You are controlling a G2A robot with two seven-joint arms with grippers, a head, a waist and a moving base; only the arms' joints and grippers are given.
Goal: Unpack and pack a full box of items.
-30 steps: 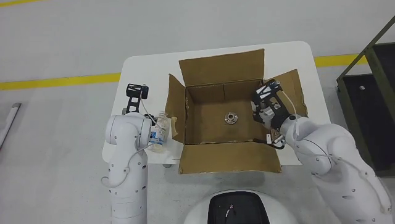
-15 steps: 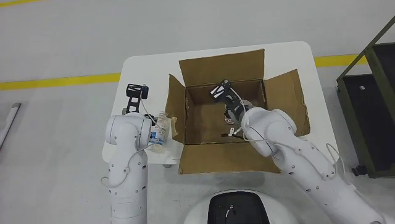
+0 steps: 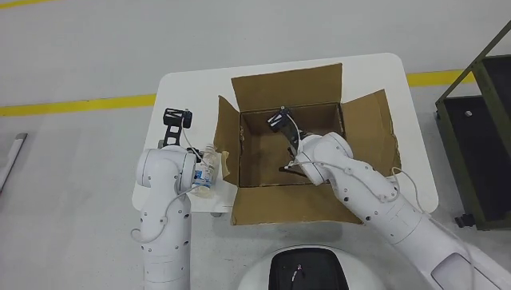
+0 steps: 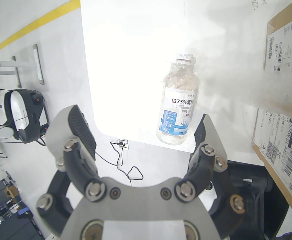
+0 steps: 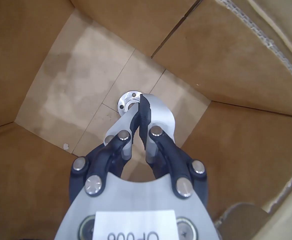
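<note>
At the near left corner of the white rounded-corner desk point(image 3: 192, 90), a clear plastic bottle with a white cap and a blue-and-white label point(image 4: 177, 103) sits right at the near edge, just beside the left flap of the box; whether it lies or stands I cannot tell. The left claw point(image 4: 139, 116) hangs above it with its ribbed black pads spread wide apart and nothing held between them. The bottle shows just inside the right-hand finger. To the right of the bottle point(image 3: 209, 166), an open brown cardboard box point(image 3: 287, 89) takes up the middle of the desk, with all four flaps folded outward. White barcode labels point(image 4: 283, 48) are stuck to its outer left side. The right arm reaches down into the box from the near right. Its right claw point(image 5: 139, 101) has its fingers drawn together, with only a thin slit lower down. The tips sit over the right-hand edge of a small round silver metal flange with bolt holes point(image 5: 126, 102), which lies on the box floor. Whether the tips pinch the flange I cannot tell. Beyond the desk, a yellow painted line point(image 3: 72, 106) crosses the grey floor.
</note>
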